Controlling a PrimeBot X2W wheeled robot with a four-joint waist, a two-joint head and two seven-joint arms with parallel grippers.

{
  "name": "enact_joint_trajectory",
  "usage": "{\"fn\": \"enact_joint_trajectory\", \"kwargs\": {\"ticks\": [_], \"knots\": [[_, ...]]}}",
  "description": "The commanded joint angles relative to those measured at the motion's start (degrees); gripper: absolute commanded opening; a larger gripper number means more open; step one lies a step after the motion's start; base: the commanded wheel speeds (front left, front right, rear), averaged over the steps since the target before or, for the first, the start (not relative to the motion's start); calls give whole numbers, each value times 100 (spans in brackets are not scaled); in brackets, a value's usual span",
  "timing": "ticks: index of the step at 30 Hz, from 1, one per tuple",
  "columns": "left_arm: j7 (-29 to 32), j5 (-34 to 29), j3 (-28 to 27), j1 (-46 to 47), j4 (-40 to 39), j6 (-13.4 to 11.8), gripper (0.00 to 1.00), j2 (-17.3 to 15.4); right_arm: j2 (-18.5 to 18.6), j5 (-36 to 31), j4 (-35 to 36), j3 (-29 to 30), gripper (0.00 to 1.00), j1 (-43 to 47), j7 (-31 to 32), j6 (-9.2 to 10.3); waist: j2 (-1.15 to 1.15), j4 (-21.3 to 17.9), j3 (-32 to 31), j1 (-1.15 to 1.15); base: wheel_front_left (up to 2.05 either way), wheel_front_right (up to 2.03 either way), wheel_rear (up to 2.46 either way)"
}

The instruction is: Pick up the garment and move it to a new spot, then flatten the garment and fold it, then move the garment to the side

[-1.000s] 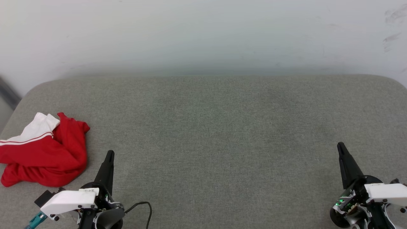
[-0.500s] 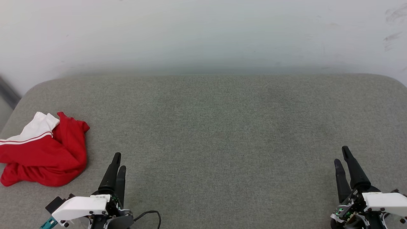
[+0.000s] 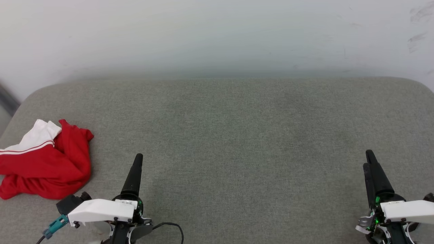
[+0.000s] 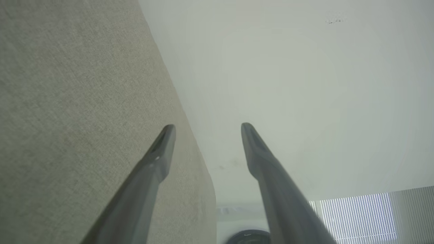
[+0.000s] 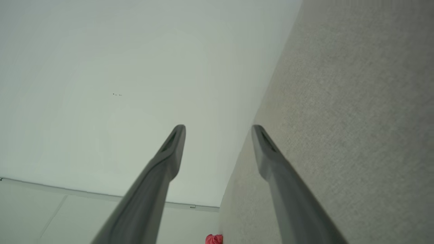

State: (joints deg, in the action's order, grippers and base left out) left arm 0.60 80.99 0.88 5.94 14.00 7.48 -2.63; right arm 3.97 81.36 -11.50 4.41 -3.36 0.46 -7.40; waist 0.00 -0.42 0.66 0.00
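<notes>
Garment (image 3: 44,162) lies crumpled at about 9 o'clock in the head view, near the left edge of the grey padded bench (image 3: 237,135). Its red body is bunched up, with a white sleeve and striped band on top. Its left part runs off the picture, so I cannot tell whether any of it hangs over the edge. The left hand (image 3: 137,159) is at 7 o'clock, near the heap but apart from it, its fingers (image 4: 159,159) spread wide and empty. The right hand (image 3: 368,160) is well apart at 4 o'clock, likewise spread and empty. The step in hand looks to be the first reach, and the left hand is the natural one for it. It should swing toward 10 o'clock, come down over a raised red fold rather than a flat patch, and pinch only cloth, not the bench cover. Then it should lift until the heap hangs free before carrying it toward the bare middle at 12 o'clock, where both hands can reach.
</notes>
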Motion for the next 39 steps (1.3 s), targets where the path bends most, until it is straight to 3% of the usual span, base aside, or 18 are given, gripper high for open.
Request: {"fn": "enact_joint_trajectory", "kwargs": {"ticks": [1,20,39], "knots": [[-54,-241,32,170,-109,2,100,-20,69,-225,130,0,100,-42,-49,-9,0,-4,2,0,0,0,0],[-462,-2722,367,295,-204,-111,100,-21,21,-3302,376,17,100,-25,-337,-10,0,-31,36,0,0,0,0],[-801,-4577,571,293,-136,-417,100,-27,-31,-5250,648,52,100,158,-177,-11,0,-48,-24,0,0,0,0]]}}
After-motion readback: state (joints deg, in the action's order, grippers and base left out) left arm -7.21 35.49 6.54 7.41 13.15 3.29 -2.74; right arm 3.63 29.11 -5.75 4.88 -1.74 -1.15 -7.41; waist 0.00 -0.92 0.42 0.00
